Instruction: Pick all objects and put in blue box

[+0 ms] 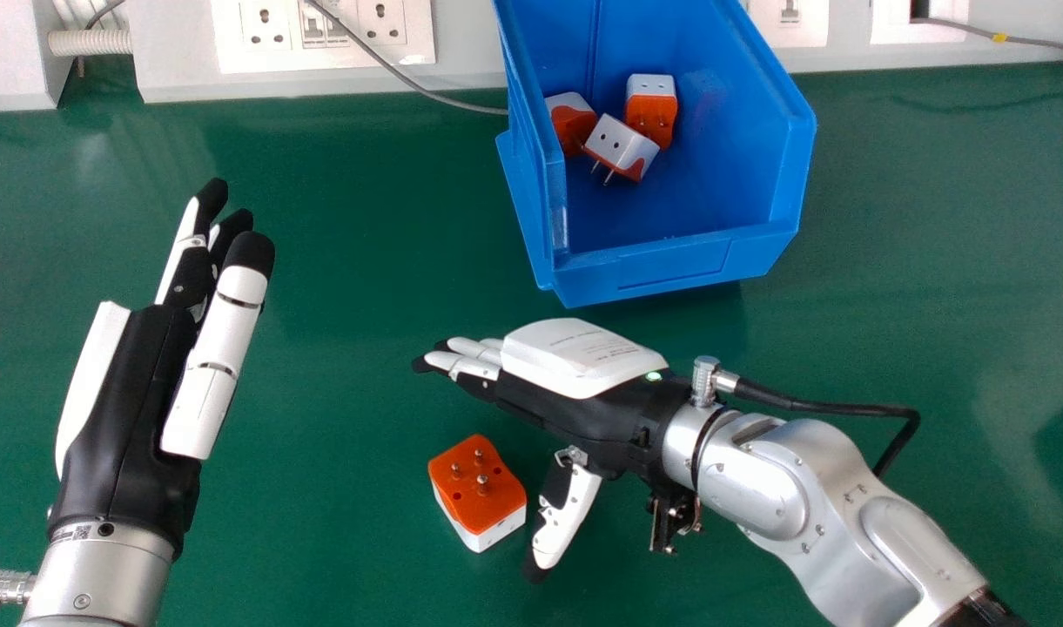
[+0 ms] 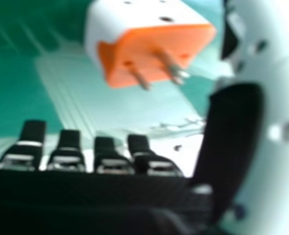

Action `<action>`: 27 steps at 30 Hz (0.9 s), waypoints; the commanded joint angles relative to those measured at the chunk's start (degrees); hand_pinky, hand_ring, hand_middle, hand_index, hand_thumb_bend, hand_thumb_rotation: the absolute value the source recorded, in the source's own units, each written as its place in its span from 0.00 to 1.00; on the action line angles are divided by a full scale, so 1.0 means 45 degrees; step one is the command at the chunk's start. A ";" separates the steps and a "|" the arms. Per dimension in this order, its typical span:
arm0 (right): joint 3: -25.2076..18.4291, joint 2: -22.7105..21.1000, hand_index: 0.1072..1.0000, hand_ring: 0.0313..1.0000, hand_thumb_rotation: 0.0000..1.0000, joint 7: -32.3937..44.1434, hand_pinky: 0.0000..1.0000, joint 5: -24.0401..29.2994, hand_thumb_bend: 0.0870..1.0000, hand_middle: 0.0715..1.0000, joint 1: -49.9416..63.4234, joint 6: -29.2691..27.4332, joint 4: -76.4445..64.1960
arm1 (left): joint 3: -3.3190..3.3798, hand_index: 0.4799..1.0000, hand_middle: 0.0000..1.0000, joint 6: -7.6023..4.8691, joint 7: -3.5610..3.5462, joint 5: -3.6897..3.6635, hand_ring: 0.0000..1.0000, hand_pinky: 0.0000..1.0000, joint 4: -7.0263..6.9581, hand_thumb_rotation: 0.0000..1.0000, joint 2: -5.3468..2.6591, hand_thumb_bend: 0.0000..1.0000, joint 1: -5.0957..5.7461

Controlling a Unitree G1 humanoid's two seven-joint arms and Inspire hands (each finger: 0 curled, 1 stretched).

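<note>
One orange and white plug adapter lies pins up on the green table, in the gap between the thumb and fingers of my open right hand. No contact with it is visible. In the right hand view the adapter is beyond the fingertips of the right hand, its pins in sight. Several more adapters lie inside the blue box at the back. Over the table's left side is my left hand, open and holding nothing.
Behind the table stands a white panel with sockets. A grey cable runs down from it to the box's left side. The box's front wall rises between the right hand and the adapters inside.
</note>
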 commanded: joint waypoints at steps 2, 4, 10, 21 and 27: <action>0.0046 0.0114 0.96 0.98 0.14 0.0026 0.93 -0.0014 0.92 1.00 -0.0488 0.0037 -0.0089 | -0.0011 0.98 0.97 -0.0034 0.0040 0.0096 0.96 0.91 -0.0356 1.00 0.0065 0.54 -0.0061; 0.0091 0.0154 0.96 0.98 0.15 0.0016 0.93 -0.0061 0.92 1.00 -0.0574 0.0075 0.0002 | -0.0010 0.98 0.97 -0.0020 0.0038 0.0101 0.96 0.91 -0.0367 1.00 0.0069 0.54 -0.0046; 0.0264 0.0217 0.96 0.98 0.17 0.0079 0.93 -0.0154 0.93 1.00 -0.0759 0.0260 0.0161 | 0.0016 0.98 0.97 0.0106 0.0044 0.0083 0.97 0.91 -0.0466 1.00 0.0078 0.54 -0.0082; 0.0640 0.0337 0.96 0.99 0.17 0.0083 0.93 -0.0453 0.93 1.00 -0.0863 0.0296 0.0563 | -0.0086 0.96 0.97 0.0274 0.0086 0.0154 0.97 0.91 -0.0795 1.00 0.0025 0.54 -0.0014; 0.0910 0.0554 0.96 0.99 0.17 0.0293 0.92 -0.0559 0.93 1.00 -0.0971 0.0401 0.0700 | -0.0077 0.96 0.97 0.0263 0.0082 0.0112 0.97 0.91 -0.0791 1.00 -0.0007 0.54 -0.0051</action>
